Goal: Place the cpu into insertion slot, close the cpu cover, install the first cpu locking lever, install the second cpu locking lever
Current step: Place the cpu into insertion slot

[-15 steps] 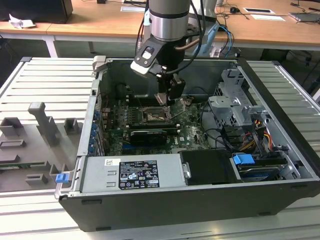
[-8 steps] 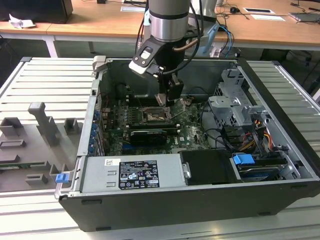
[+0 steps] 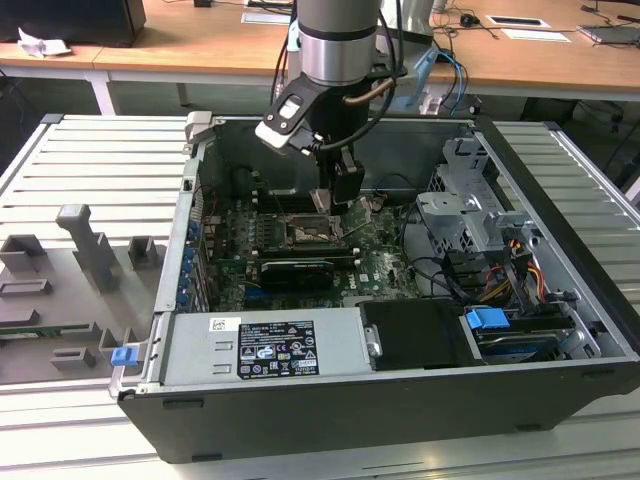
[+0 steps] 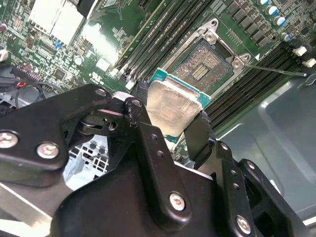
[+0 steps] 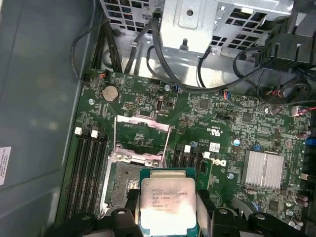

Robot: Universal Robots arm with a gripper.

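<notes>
Jaws: clamped on the cpu (image 4: 174, 101), one black finger (image 4: 143, 123) on each of two opposite edges; you see the same grip in the first wrist view, where the cpu (image 5: 165, 197) shows its pale metal top.

Cpu position: you have it over one side of the insertion slot (image 4: 205, 64), not seated. Much of the slot's dark contact field is uncovered. Whether the chip's lower edge touches the slot rim cannot be told.

Insertion slot: it sits on the green motherboard (image 5: 207, 113), between two banks of long black memory slots (image 5: 89, 168). In the exterior view you find the slot (image 3: 305, 232) just below the arm (image 3: 335, 40), which reaches straight down into the open computer case (image 3: 400, 420).

Cpu cover: the silver frame plate (image 5: 143, 123) is swung open, away from the slot, and you see the motherboard through its square cut-out.

Locking lever: one thin wire lever (image 4: 276, 70) stands off from a corner of the slot, unlatched.

Other stock on the board: a round coin cell (image 5: 110, 92) and a ribbed silver heat sink (image 5: 264, 170).

Surroundings: the case lies on its side on a ribbed metal table (image 3: 90, 160), with grey fixture blocks (image 3: 85, 240) on the exterior view's left, well apart from the jaws.
</notes>
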